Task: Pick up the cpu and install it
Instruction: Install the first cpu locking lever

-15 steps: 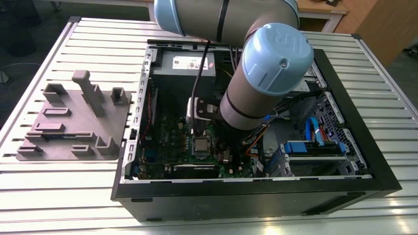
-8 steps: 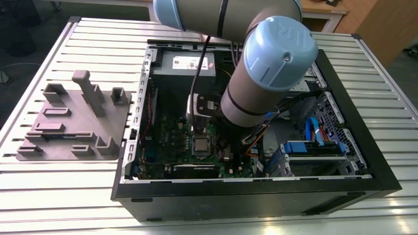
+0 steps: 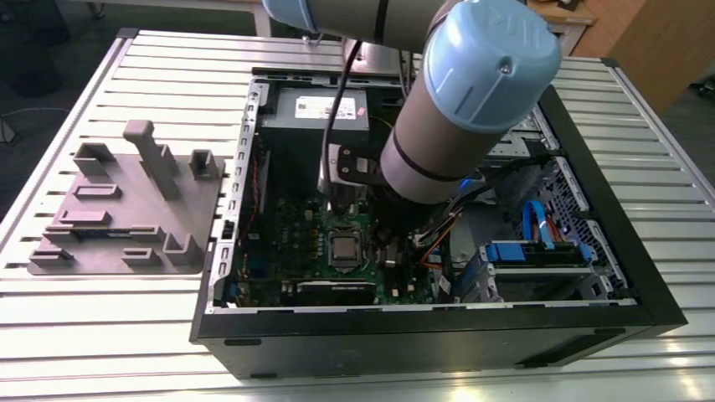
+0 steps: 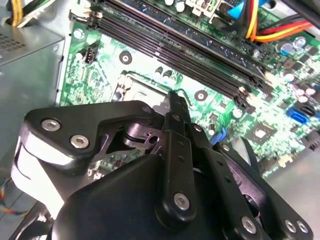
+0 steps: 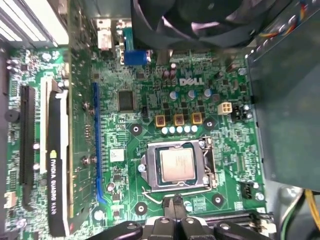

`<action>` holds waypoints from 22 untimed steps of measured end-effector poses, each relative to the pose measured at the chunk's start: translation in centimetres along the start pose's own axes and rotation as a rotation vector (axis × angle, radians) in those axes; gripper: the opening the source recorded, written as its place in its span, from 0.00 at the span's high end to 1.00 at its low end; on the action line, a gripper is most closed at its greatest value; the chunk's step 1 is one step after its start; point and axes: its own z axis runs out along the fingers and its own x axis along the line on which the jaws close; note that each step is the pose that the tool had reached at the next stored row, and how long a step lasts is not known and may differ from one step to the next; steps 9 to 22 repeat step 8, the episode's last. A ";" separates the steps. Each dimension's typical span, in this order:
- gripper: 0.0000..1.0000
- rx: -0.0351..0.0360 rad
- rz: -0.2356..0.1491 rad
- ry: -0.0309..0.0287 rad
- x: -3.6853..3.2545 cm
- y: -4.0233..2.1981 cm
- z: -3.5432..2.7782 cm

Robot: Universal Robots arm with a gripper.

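Going left to right in the exterior view: you've got the grey fixture plate [image 3: 123, 209] with its upright blocks on the slatted table [image 3: 100, 318], well off to the exterior view's left of the pincer. Then the open PC case [image 3: 447, 331], lying on its side, with the power supply [image 3: 324, 109] at its far end. The arm [image 3: 470, 109] reaches down into the case over the green motherboard [image 3: 296, 251].

The cpu [image 5: 176, 165] sits flat in the metal-framed socket [image 5: 176, 145], silver top up, just ahead of the pincer [image 5: 173, 206] tips. In the exterior view the cpu [image 3: 342, 248] shows beside the arm's lower end.

Pincer fingers [image 4: 176, 107] are drawn together, holding nothing, tips just short of the socket edge. You can't tell whether they touch the board.

In the first wrist view, a graphics card [image 5: 56, 165] stands in its slot, well to one side of the socket. The black fan [image 5: 200, 22] is beyond the socket from the pincer. In the second wrist view, the long black memory slots [image 4: 180, 45] run past the fingertips, with coloured cables [image 4: 260, 20] further on.
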 end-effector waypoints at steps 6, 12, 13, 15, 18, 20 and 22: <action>0.90 0.0000 0.000 0.0000 -0.07 0.09 -0.63; 0.90 0.0000 0.000 0.0000 -0.07 0.09 -0.63; 0.90 0.0000 0.000 0.0000 -0.07 0.09 -0.63; 0.90 0.0000 0.000 0.0000 -0.07 0.09 -0.63; 0.90 0.0000 0.000 0.0000 -0.07 0.09 -0.63; 0.90 0.0000 0.000 0.0000 -0.07 0.09 -0.63; 0.90 0.0000 0.000 0.0000 -0.07 0.09 -0.63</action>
